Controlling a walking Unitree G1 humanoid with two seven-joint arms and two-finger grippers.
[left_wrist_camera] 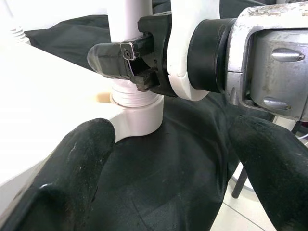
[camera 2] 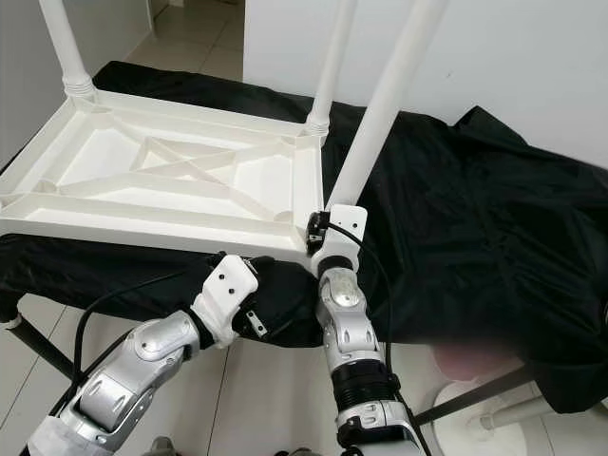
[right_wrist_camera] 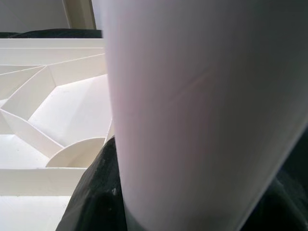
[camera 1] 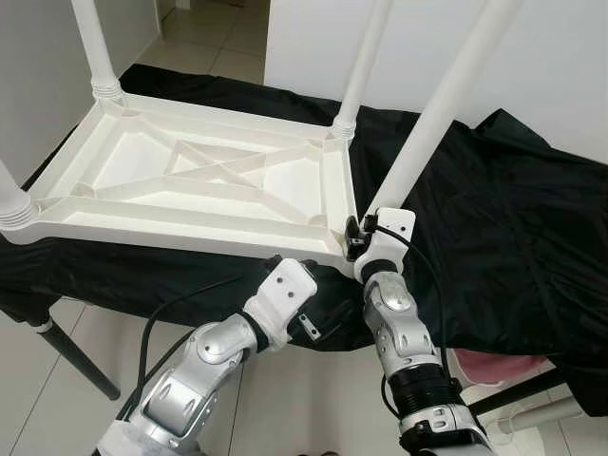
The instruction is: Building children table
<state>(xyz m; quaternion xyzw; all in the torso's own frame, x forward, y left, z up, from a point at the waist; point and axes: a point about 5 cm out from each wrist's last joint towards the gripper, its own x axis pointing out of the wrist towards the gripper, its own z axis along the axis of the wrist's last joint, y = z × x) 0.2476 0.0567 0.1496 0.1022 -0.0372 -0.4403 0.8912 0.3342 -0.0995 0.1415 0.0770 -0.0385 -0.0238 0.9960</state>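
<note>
White table leg (camera 1: pixel 432 123) sits between the right gripper (left_wrist_camera: pixel 132 62) jaws, clenched on it just above its socket in the upturned tabletop (camera 1: pixel 204 176). Looks light, stiff, smooth plastic, prob slippery; grip low. Left gripper (left_wrist_camera: pixel 163 159) just below, jaws spread, empty, over black cloth (camera 1: pixel 513 218).

The upturned white tabletop (camera 1: pixel 199 171) lies on a black cloth (camera 1: pixel 494 218), its ribs splitting the inside into shallow open bays. Upright legs (camera 1: pixel 95 47) block the corners. At the near right corner the leg (camera 1: pixel 446 104) is crowded by the right gripper (camera 1: pixel 359 237) clamped around its base. The left gripper (camera 1: pixel 309 271), fingers (left_wrist_camera: pixel 72 173) apart, sits just below the tabletop's front edge. To the right, bare cloth lies open.
</note>
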